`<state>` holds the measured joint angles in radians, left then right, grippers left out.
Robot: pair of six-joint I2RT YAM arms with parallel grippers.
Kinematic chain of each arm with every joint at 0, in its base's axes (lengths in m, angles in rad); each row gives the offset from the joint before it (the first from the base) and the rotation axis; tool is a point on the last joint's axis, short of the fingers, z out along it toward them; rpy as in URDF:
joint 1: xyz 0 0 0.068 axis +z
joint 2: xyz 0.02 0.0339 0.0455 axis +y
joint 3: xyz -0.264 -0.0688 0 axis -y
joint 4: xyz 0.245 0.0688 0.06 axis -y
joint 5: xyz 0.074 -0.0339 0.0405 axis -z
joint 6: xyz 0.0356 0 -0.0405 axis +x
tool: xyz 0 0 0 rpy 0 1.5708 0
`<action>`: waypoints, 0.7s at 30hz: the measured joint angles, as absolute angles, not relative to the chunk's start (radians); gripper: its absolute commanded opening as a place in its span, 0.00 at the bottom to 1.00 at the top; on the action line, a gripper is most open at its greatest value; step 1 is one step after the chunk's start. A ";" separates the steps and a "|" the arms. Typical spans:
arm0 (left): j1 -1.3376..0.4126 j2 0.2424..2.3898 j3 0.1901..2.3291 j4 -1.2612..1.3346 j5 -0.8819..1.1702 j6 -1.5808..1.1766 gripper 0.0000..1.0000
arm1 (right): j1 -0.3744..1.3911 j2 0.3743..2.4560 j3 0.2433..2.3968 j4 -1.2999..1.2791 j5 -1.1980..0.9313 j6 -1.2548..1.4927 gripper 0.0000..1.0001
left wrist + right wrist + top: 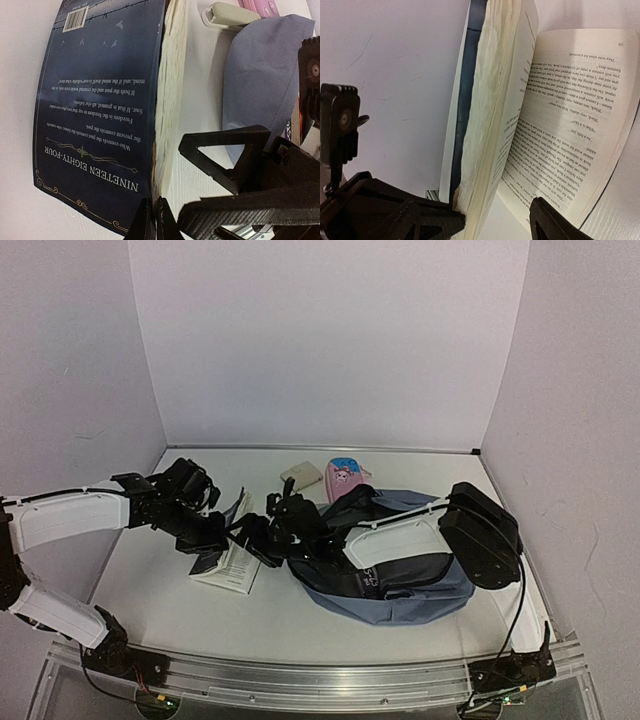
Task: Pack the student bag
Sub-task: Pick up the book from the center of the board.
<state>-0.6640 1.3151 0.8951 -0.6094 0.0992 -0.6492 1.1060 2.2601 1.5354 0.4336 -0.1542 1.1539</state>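
Student bag [400, 595]: 1 grey-blue fabric backpack, lying flat on the right half of the table [300, 625], dark opening facing up. Contents cannot be made out; the right arm lies across the opening.

Paperback book [100, 100]: 1, outside the bag, just left of it, partly fanned open.

Left gripper [152, 220]: jaws clenched on the edge of the book's dark back cover.

Right gripper [497, 215]: jaws spread, straddling a sheaf of pages, not clamped.

Pink case [343, 476] and cream object [298, 476]: 2 items, on the table behind the bag.
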 measured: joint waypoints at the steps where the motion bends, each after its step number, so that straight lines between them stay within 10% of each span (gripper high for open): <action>1: -0.664 1.315 0.894 -0.609 0.102 -0.650 0.00 | 1.105 2.266 1.543 0.434 -0.152 1.157 0.74; 13: -0.665 1.315 0.893 -0.608 0.113 -0.654 0.01 | 1.086 2.369 1.652 0.451 -0.148 1.196 0.62; 21: -0.665 1.306 0.888 -0.594 0.151 -0.649 0.59 | 1.065 2.390 1.667 0.438 -0.155 1.207 0.36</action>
<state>-0.6647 1.3061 0.8875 -0.5935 0.1512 -0.6485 1.0654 2.3901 1.6666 0.4380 -0.1551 1.2066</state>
